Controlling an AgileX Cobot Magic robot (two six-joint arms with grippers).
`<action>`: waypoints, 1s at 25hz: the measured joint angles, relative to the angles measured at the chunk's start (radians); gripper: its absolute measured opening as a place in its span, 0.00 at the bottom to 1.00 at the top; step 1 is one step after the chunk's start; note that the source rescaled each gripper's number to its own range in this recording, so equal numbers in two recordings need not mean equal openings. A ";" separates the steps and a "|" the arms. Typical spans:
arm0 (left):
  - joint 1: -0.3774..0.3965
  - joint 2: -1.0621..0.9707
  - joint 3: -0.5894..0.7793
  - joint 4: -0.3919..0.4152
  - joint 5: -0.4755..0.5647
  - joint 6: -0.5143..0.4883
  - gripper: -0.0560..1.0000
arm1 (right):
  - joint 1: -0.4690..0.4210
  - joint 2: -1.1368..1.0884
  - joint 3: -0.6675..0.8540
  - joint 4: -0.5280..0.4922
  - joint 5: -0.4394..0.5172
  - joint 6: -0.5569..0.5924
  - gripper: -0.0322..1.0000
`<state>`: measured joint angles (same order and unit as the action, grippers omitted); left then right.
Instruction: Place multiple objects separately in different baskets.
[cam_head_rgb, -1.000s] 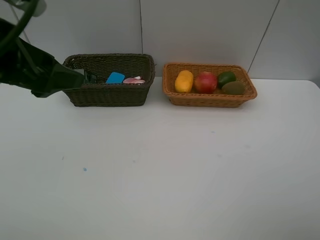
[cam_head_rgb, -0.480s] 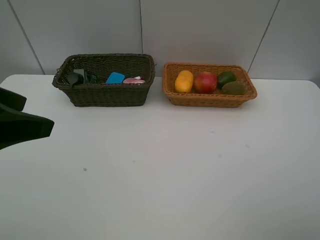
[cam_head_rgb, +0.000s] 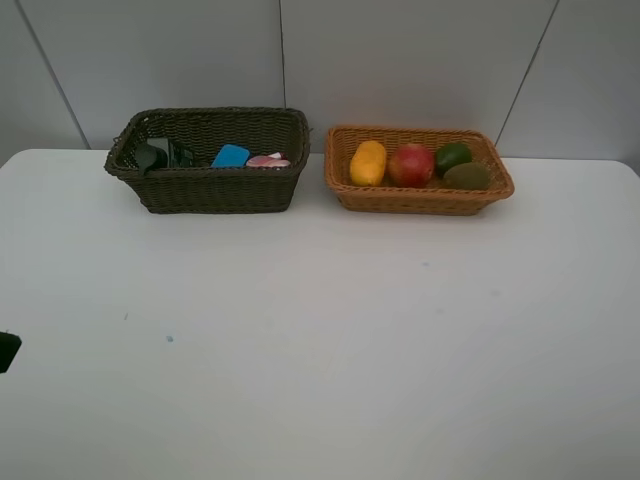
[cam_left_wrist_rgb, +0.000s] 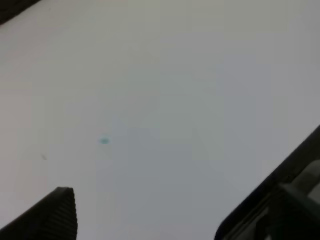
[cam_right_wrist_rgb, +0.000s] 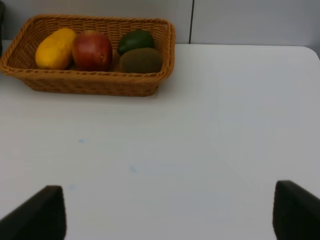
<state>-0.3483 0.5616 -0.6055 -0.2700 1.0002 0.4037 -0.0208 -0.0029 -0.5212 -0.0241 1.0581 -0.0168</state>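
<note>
Wicker baskets stand side by side at the far edge of the white worktop (cam_head_rgb: 320, 340), close to the grey panelled wall (cam_head_rgb: 400, 60), apart from each other by a narrow gap. On the left, the dark olive-brown basket (cam_head_rgb: 210, 190) holds the dark green pump bottle (cam_head_rgb: 160, 155) at its left end, the blue flat eraser (cam_head_rgb: 231, 156) near the middle, and to the right of that a pink item (cam_head_rgb: 266, 161); whether that is the pink small bottle, the white pink-tipped marker, or both lying together, I cannot tell from the high view. On the right, the shallower light orange-tan basket (cam_head_rgb: 420, 199) carries four fruits in a row: the yellow-orange mango (cam_head_rgb: 368, 162) at its left end, the red apple-like fruit (cam_head_rgb: 411, 165) just beside it, then the green lime (cam_head_rgb: 453, 156) toward the back and the brown kiwi (cam_head_rgb: 466, 176) in front of the lime, touching it.

My left tool (cam_left_wrist_rgb: 175, 220) hangs over bare worktop with its two dark fingers spread wide and nothing between them; a small teal speck (cam_left_wrist_rgb: 104, 141) marks the surface below. My right tool (cam_right_wrist_rgb: 170, 215) faces the light basket from well back, its fingers likewise parted wide and empty. From the high camera, only a dark sliver of my left arm (cam_head_rgb: 7, 351) shows at the left edge.
</note>
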 joint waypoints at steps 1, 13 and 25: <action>0.000 0.000 0.001 0.014 0.011 -0.033 1.00 | 0.000 0.000 0.000 0.000 0.000 0.000 1.00; 0.000 0.000 0.064 0.073 0.007 -0.185 1.00 | 0.000 0.000 0.000 0.000 0.000 0.000 1.00; 0.001 -0.093 0.072 0.134 -0.011 -0.201 1.00 | 0.000 0.000 0.000 0.000 0.000 0.000 1.00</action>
<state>-0.3472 0.4684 -0.5333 -0.1357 0.9894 0.2025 -0.0208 -0.0029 -0.5212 -0.0241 1.0581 -0.0168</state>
